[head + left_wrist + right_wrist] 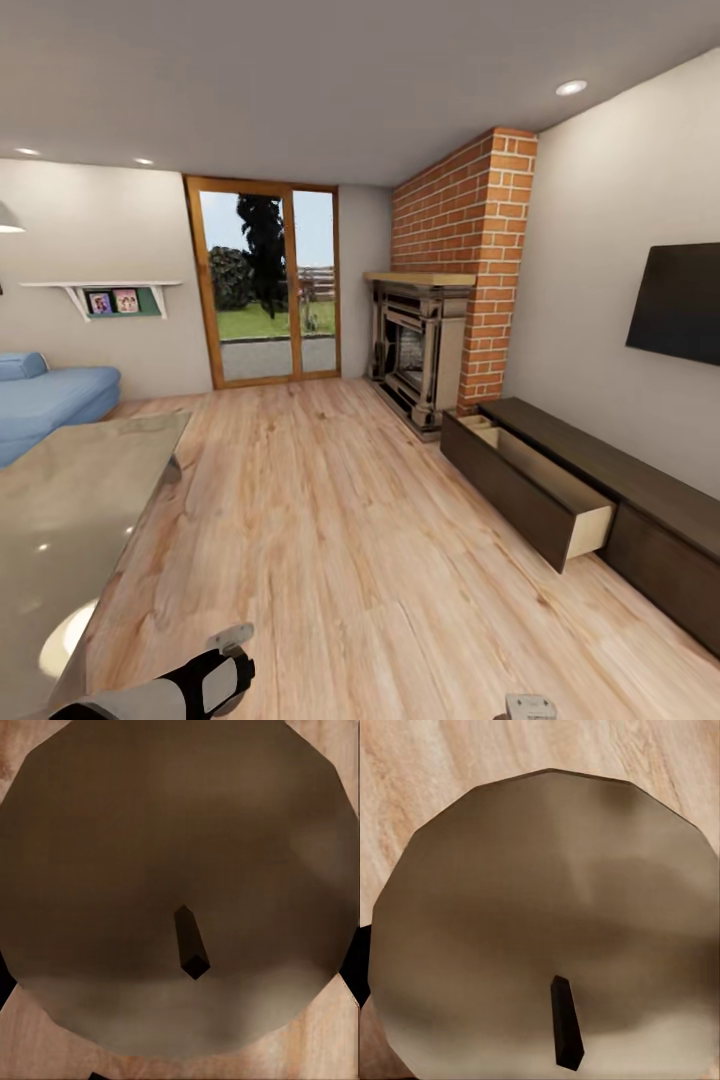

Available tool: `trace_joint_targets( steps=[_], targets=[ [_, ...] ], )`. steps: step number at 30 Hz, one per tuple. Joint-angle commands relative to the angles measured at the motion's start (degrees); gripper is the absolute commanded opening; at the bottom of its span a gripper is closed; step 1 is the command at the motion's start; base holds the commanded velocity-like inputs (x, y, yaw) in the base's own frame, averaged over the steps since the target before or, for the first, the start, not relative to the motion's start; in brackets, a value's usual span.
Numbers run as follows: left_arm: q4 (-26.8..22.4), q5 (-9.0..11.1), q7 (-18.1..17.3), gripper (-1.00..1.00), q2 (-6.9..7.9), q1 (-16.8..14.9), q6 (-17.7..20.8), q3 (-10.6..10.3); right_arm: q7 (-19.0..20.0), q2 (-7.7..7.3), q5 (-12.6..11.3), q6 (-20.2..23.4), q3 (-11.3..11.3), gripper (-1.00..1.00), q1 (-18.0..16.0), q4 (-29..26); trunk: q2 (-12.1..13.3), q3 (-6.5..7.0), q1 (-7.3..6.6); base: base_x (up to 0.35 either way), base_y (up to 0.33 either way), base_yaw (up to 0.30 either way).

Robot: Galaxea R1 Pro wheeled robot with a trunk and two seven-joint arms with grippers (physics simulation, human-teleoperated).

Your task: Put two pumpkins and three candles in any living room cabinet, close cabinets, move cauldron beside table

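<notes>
A cream-beige candle with a dark wick sits close up in the left wrist view, over the wood floor, with dark fingers at its sides. A second candle looks the same in the right wrist view, a dark finger at its edge. My left arm and a bit of the right wrist show at the head view's lower edge. The dark-brown cabinet runs along the right wall, one drawer pulled open. The grey-topped table is at the left. Pumpkins and cauldron are out of view.
A wide strip of wood floor lies between table and cabinet. A blue sofa stands behind the table. A fireplace with a brick chimney is beyond the cabinet, a TV hangs above it, and a glass door is at the far wall.
</notes>
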Motion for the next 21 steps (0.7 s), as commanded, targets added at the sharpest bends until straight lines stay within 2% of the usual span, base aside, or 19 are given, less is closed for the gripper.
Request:
trace_joint_targets(
  steps=[1,21],
  targets=[
    [0.1,0.3,0.1,-1.00,-0.03,-0.1,0.2,-0.6,-0.2,-0.02,-0.5,0.4,0.5,-1.00,0.0,-0.1,0.0,-0.07,0.03,0.327,0.000,0.000],
    [0.0,0.3,0.1,-1.00,-0.03,-0.1,0.2,-0.6,-0.2,-0.02,-0.6,0.3,0.6,-1.00,0.0,-0.1,0.0,-0.07,0.03,0.334,0.000,0.000]
  ],
)
